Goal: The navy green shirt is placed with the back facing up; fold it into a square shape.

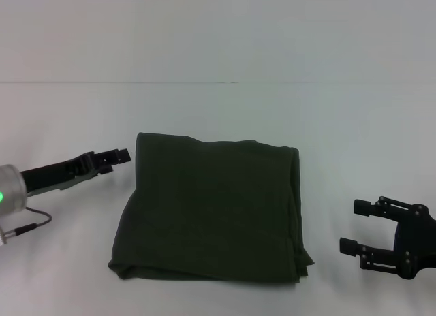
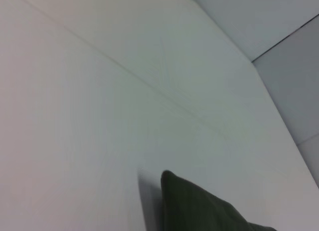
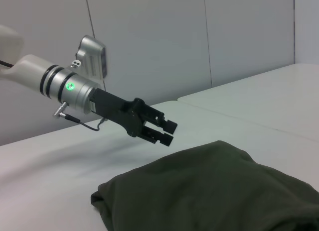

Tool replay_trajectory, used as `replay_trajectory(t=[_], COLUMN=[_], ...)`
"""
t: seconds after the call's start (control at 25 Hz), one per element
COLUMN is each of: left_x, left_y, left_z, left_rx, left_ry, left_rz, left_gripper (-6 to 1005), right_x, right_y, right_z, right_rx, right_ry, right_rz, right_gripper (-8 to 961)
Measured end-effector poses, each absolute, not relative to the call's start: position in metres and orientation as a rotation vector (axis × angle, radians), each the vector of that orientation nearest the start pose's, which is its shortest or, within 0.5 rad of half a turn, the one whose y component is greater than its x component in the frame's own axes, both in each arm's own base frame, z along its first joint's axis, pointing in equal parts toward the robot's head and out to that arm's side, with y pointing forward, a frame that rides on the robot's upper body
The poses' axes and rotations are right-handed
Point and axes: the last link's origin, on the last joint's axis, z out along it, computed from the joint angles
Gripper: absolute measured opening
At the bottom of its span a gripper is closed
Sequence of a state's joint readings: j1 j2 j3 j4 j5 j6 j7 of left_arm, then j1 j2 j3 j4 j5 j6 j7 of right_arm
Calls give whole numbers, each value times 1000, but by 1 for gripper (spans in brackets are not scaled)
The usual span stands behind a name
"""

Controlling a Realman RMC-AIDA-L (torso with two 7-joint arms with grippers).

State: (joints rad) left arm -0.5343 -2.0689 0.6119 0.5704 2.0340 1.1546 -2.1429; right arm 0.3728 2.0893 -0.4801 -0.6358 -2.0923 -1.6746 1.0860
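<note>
The navy green shirt (image 1: 214, 210) lies folded into a rough square near the middle of the white desk (image 1: 218, 112), plain side up, with no lettering showing. Its layers stack unevenly: the edge on the robot's right shows a double fold line, and the near corner on that side sticks out a little past the rest. What lies inside the folds, sleeves and collar included, is hidden.

The left end effector (image 1: 121, 156) hovers just beside the shirt's far left corner, apart from the cloth. From the head view its fingers look close together; the right wrist view shows the left end effector (image 3: 166, 131) from the side above the desk, two dark fingertips with a narrow gap between them and nothing held. The left wrist view shows none of its own fingers, only bare desk, grey panels beyond its edge and one dark corner of the shirt (image 2: 199, 208), cut off at the picture's edge.

The right end effector (image 1: 357, 227) sits well apart from the shirt on the robot's right, its two fingers spread wide and empty. Its arm is cut off by the frame.
</note>
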Motion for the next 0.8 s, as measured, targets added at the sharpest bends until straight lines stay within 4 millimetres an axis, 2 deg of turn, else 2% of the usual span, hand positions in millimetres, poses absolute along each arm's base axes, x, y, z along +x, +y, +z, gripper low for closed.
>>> replay_trajectory(t=[0.08,0.16,0.24,0.28,0.36,0.44,0.48,0.56,0.8], left_x=[-315,-307,-294,-294,-288,-290,-291,-293,-312], left_y=[356,346,330,330,309,300,294,280,245], left_z=[12,18,22,22,25,24,21,16,1], left_rx=[-2037,-2166,-2368,-2368,-2507,-2539,-2559,-2585,-2588], left_ry=[-1631,-1503,-1259,-1259,-971,-855,-792,-695,-655], left_rz=[-762,-819,-893,-893,-947,-939,-931,-920,-825], left_gripper=[413,457,500,541,622,704,778,927,952], right_x=[314,311,309,308,306,306,306,307,318], right_y=[272,272,271,270,266,262,260,257,250], right_z=[9,7,1,-1,-6,-11,-13,-17,-29], right_rx=[-2634,-2641,-2659,-2666,-2673,-2668,-2665,-2661,-2635], right_ry=[498,483,447,430,385,357,353,364,436], right_rz=[716,727,740,745,770,797,807,817,775], right_gripper=[825,825,825,825,824,824,824,824,824])
